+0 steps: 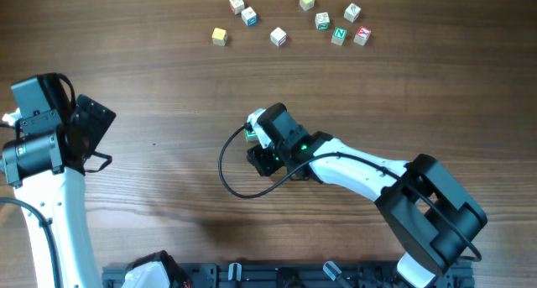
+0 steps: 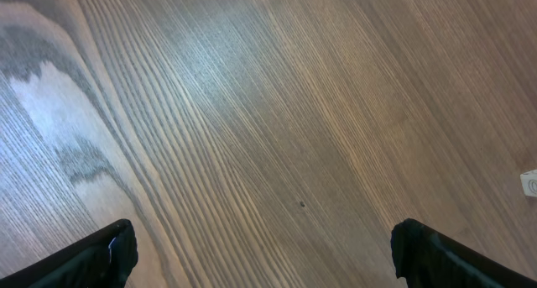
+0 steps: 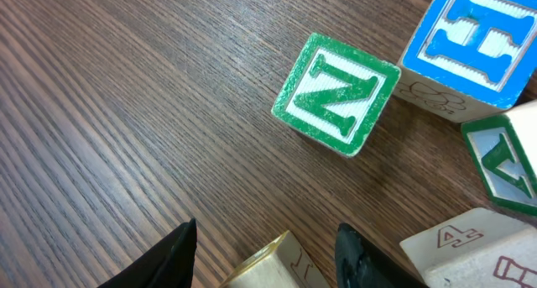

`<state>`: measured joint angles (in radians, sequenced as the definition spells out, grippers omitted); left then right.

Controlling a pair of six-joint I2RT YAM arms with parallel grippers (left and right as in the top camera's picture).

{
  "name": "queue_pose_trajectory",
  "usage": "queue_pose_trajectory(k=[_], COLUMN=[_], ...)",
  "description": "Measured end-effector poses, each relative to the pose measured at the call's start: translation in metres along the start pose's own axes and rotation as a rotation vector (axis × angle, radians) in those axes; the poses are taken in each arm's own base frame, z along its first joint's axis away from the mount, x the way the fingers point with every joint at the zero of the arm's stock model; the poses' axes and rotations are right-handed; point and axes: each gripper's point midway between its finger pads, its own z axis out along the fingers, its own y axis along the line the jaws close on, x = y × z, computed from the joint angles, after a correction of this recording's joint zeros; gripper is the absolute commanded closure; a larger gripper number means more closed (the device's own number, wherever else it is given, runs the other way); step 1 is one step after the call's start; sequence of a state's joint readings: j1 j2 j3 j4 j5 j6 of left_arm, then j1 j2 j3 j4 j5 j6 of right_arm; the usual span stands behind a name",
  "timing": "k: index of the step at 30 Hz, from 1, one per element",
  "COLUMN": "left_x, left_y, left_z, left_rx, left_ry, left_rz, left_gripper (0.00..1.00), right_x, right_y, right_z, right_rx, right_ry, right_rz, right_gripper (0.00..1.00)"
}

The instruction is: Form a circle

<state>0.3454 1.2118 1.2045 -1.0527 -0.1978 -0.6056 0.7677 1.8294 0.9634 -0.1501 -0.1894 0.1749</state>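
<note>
Circle (image 3: 336, 95) of green, blue, cream letter cubes; right jaws loose around cream cube (image 3: 273, 267); left jaws agape.

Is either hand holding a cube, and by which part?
The left hand is open and empty. A cream cube sits between the fingers of the right hand, flanked on two sides; whether it is gripped cannot be told.

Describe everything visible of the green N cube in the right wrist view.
The small wooden cube with the green N lies flat on the dark wooden table, turned diagonally. Its top shows a green border, white field and green N; its visible sides are pale bare wood. Its right corner meets or nearly meets the blue H cube; nothing else touches it.
</note>
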Motion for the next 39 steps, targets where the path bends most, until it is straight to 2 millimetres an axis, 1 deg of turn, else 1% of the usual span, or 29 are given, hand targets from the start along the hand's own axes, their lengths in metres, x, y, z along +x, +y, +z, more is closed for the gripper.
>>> queue_pose_trajectory(k=[4,6,9,11,13,14,16,17,18,19,20,22,24,26,28,29,31,33,34,35,38,39], left_x=[0.0,0.0,0.0,0.0,0.0,0.0,0.0,0.0,0.0,0.0,0.0,0.0,0.0,0.0,0.0,0.0,0.0,0.0,0.0,0.0,0.0,0.0], left_y=[0.0,0.0,0.0,0.0,0.0,0.0,0.0,0.0,0.0,0.0,0.0,0.0,0.0,0.0,0.0,0.0,0.0,0.0,0.0,0.0,0.0,0.0], left_z=[0.0,0.0,0.0,0.0,0.0,0.0,0.0,0.0,0.0,0.0,0.0,0.0,0.0,0.0,0.0,0.0,0.0,0.0,0.0,0.0,0.0,0.0], left_rx=[0.0,0.0,0.0,0.0,0.0,0.0,0.0,0.0,0.0,0.0,0.0,0.0,0.0,0.0,0.0,0.0,0.0,0.0,0.0,0.0,0.0,0.0], left_ry=[0.0,0.0,0.0,0.0,0.0,0.0,0.0,0.0,0.0,0.0,0.0,0.0,0.0,0.0,0.0,0.0,0.0,0.0,0.0,0.0,0.0,0.0], left_rz=[0.0,0.0,0.0,0.0,0.0,0.0,0.0,0.0,0.0,0.0,0.0,0.0,0.0,0.0,0.0,0.0,0.0,0.0,0.0,0.0,0.0,0.0], left_gripper=[0.0,0.0,0.0,0.0,0.0,0.0,0.0,0.0,0.0,0.0,0.0,0.0,0.0,0.0,0.0,0.0,0.0,0.0,0.0,0.0,0.0,0.0], right_x=[0.0,0.0,0.008,0.008,0.006,0.001,-0.009,-0.013,-0.016,-0.018,-0.017,-0.005,0.004,0.01,0.021,0.029,0.039,0.047,0.048,0.047,0.039,0.035], right_y=[0.0,0.0,-0.001,0.0,0.002,0.004,0.011,0.014,0.017,0.02,0.021,0.021,0.026,0.034,0.042,0.044,0.039,0.026,0.023,0.019,0.014,0.013], right_z=[0.0,0.0,-0.002,-0.006,-0.015,-0.022,-0.041,-0.05,-0.057,-0.066,-0.07,-0.071,-0.07,-0.064,-0.053,-0.045,-0.034,-0.024,-0.021,-0.018,-0.015,-0.014], right_rx=[0.0,0.0,0.008,0.011,0.01,0.007,-0.008,-0.017,-0.025,-0.03,-0.034,-0.02,-0.007,0.015,0.064,0.105,0.181,0.261,0.28,0.295,0.316,0.314], right_ry=[-0.002,0.001,0.043,0.06,0.056,0.04,0.004,-0.01,-0.021,-0.027,-0.02,0.031,0.063,0.074,0.093,0.1,0.101,0.095,0.09,0.079,0.024,0.007], right_rz=[0.003,0.004,0.016,0.022,0.03,0.032,0.042,0.058,0.076,0.122,0.182,0.323,0.441,0.491,0.519,0.53,0.565,0.606,0.618,0.63,0.648,0.651], right_gripper=[0.45,0.42,0.38,0.36,0.33,0.29,0.03,0.01,0.01,0.01,0.01,0.0,0.01,0.05,0.11,0.11,0.12,0.12,0.11,0.13,0.19,0.23])
